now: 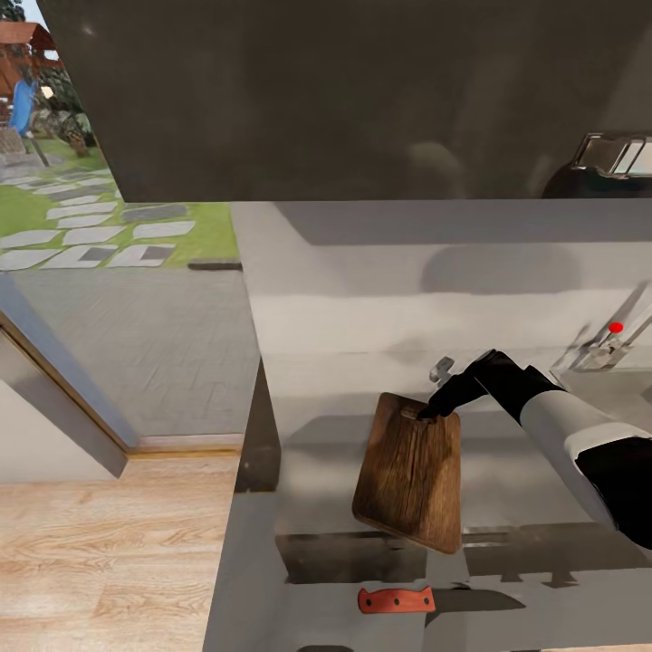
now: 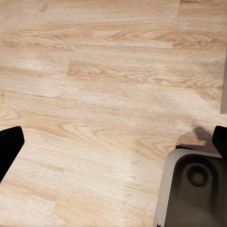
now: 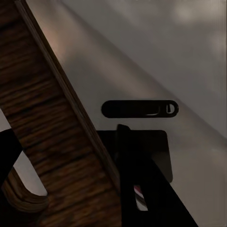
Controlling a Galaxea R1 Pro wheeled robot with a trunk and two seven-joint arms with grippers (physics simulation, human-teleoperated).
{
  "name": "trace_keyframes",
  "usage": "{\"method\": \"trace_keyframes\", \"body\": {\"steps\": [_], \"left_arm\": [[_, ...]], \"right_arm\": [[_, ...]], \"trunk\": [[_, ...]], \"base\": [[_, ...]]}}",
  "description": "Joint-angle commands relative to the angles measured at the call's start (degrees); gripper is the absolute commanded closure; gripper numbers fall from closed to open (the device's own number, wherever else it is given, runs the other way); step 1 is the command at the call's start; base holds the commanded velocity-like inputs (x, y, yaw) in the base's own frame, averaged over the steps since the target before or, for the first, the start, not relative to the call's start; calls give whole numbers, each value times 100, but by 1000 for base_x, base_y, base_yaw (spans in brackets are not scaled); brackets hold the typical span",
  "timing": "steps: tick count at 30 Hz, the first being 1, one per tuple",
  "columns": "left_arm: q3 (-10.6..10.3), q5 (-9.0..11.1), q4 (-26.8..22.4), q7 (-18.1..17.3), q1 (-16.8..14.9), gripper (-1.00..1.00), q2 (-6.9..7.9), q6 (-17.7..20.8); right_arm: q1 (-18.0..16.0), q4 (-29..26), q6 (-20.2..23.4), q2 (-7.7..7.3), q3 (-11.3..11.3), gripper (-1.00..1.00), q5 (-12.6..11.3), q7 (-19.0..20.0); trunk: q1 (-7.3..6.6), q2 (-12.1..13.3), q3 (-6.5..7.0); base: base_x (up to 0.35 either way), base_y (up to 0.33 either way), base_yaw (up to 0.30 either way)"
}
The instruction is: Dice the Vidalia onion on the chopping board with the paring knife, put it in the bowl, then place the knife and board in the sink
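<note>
The brown wooden chopping board (image 1: 409, 475) hangs tilted above the grey countertop (image 1: 362, 362), clear of its surface. My right gripper (image 1: 433, 409) is shut on the board's far end by the slot handle. In the right wrist view the board (image 3: 42, 118) fills the space between the dark fingers (image 3: 142, 189). The paring knife (image 1: 396, 599), with its red-orange handle, lies flat on the countertop near the front edge, below the board. The tap's red knob (image 1: 616, 328) shows at the far right. My left gripper (image 2: 113, 142) is open over the wooden floor. Onion and bowl are out of view.
A dark overhead cabinet (image 1: 317, 91) hangs above the counter. Its metal handle shows at the top right. The counter's left end (image 1: 249, 435) borders light wood floor (image 1: 100, 561) and an open doorway to a garden (image 1: 91, 217).
</note>
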Motion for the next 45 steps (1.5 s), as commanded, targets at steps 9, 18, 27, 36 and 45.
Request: {"method": "trace_keyframes", "body": {"steps": [9,18,27,36,45], "left_arm": [[-13,42,-11,-11,1,-100,0,-8],[-13,42,-11,-11,1,-100,0,-8],[-13,42,-11,-18,1,-100,0,-8],[-13,42,-11,-20,1,-100,0,-8],[-13,42,-11,-20,1,-100,0,-8]], "right_arm": [[7,-15,-7,4,35,100,111,-8],[7,-21,-2,4,35,100,117,-1],[7,-34,2,4,35,100,120,3],[7,-42,10,-7,20,100,128,11],[7,-120,69,-100,-176,100,51,-4]], "trunk": [[6,-4,44],[6,-4,125],[6,-4,207],[6,-4,288],[6,-4,313]], "base": [[0,0,0],[0,0,0],[-151,0,0],[-326,0,0],[-104,0,0]]}}
